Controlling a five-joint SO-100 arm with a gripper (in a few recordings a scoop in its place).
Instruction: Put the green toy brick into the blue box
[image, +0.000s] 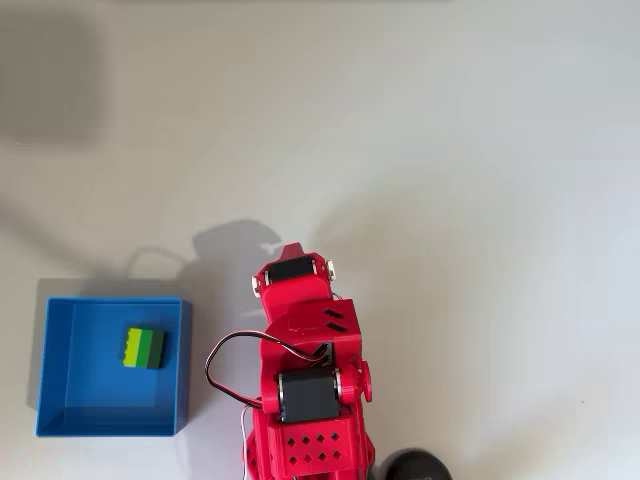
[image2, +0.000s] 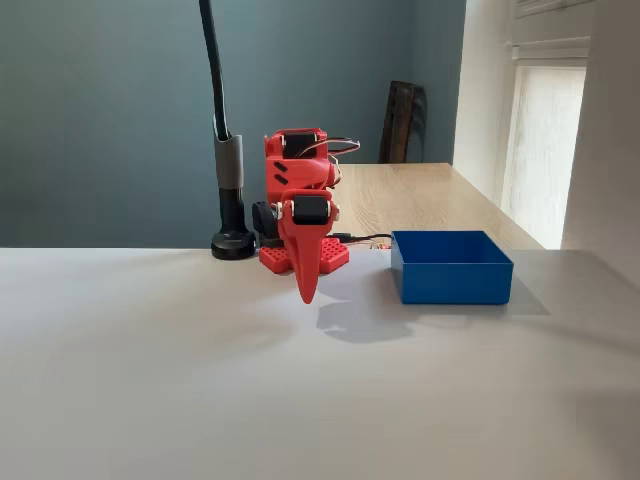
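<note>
Brick (image: 144, 348) sits inside the box (image: 60, 350), flat on the bottom, upper-middle, lime side toward the picture's left in the overhead view, clear of all four walls. In the fixed view the box (image2: 450, 268) wall hides it. Task looks done as things lie.

Arm (image: 305, 370) is folded near its base, well apart from the box, to the box's right in the overhead view. Gripper (image2: 308, 290) points down at the table (image2: 150, 380) in the fixed view, tip hanging above the surface, nothing in it. Fingers read as one red wedge closed to a point; no gap seen, so I judge it closed and empty.

Step in hand, by my read: park and finish. To do it well:
- keep the gripper away from the box side, so no wall gets nudged
- no sweep over the box; a low pass could clip the rim and shift it
- hold the tip off the table while settling, no dragging
- leave the cable (image: 225, 350) on the box side slack and away from the box corner

Lamp stand (image2: 232, 200) behind the base is out of the way.
</note>
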